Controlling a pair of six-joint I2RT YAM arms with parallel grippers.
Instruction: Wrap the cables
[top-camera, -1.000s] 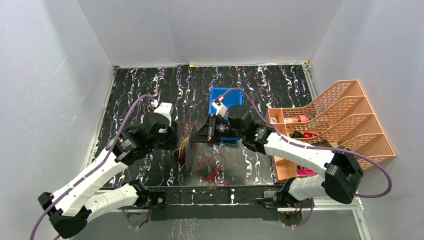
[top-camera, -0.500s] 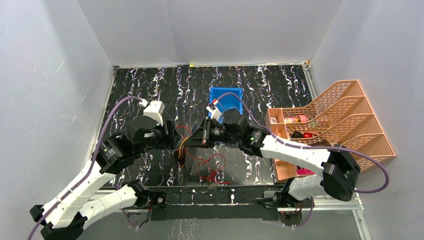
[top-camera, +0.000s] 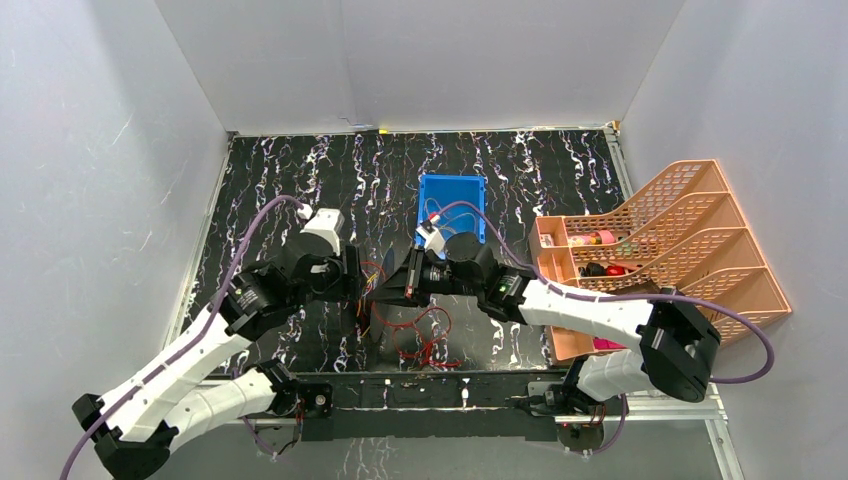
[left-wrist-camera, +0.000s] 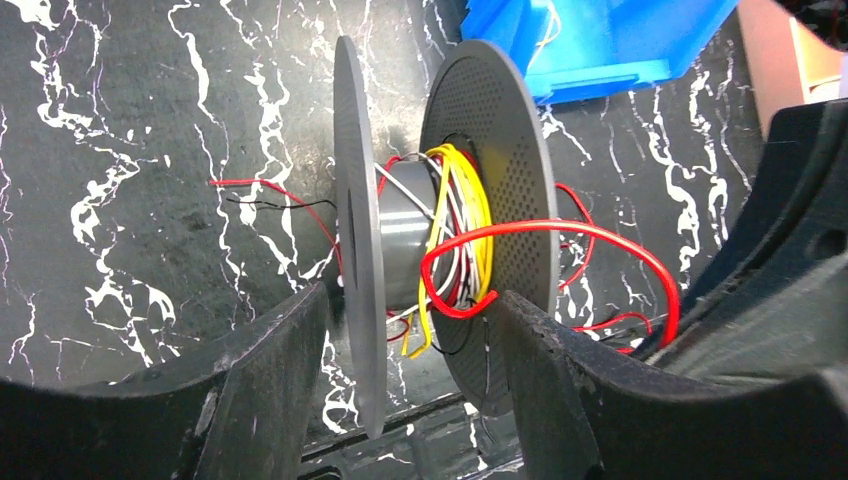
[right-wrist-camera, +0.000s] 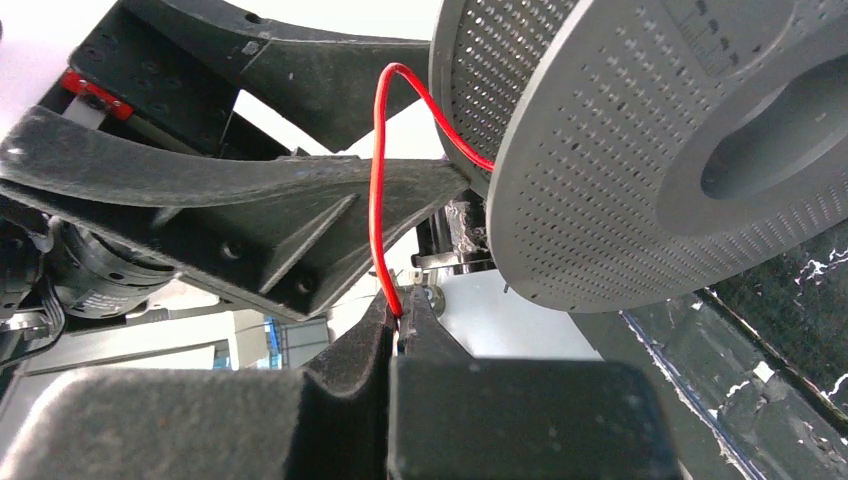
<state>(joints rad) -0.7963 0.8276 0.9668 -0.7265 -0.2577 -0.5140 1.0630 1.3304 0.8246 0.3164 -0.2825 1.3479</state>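
A grey spool (top-camera: 378, 306) with two discs is up above the table. Its hub (left-wrist-camera: 405, 235) carries turns of yellow cable (left-wrist-camera: 470, 200), red cable (left-wrist-camera: 560, 230) and pale cables. My left gripper (top-camera: 352, 284) has its jaws wide apart, one finger on each side of the spool (left-wrist-camera: 412, 300); I cannot tell if they touch it. My right gripper (top-camera: 386, 292) is shut on the red cable (right-wrist-camera: 378, 200) at its fingertips (right-wrist-camera: 402, 318), just right of the spool (right-wrist-camera: 650, 150). The cable runs in a slack arc over the disc. Loose red loops (top-camera: 425, 338) lie on the table.
A blue bin (top-camera: 452, 195) stands behind the spool. An orange mesh file rack (top-camera: 680, 240) with small items fills the right side. A black rail (top-camera: 430, 392) runs along the near edge. White walls close the left, back and right.
My right gripper has moved left and nearer with the red cable, closing in on the spool. My left gripper has hardly moved. The spool has stayed put.
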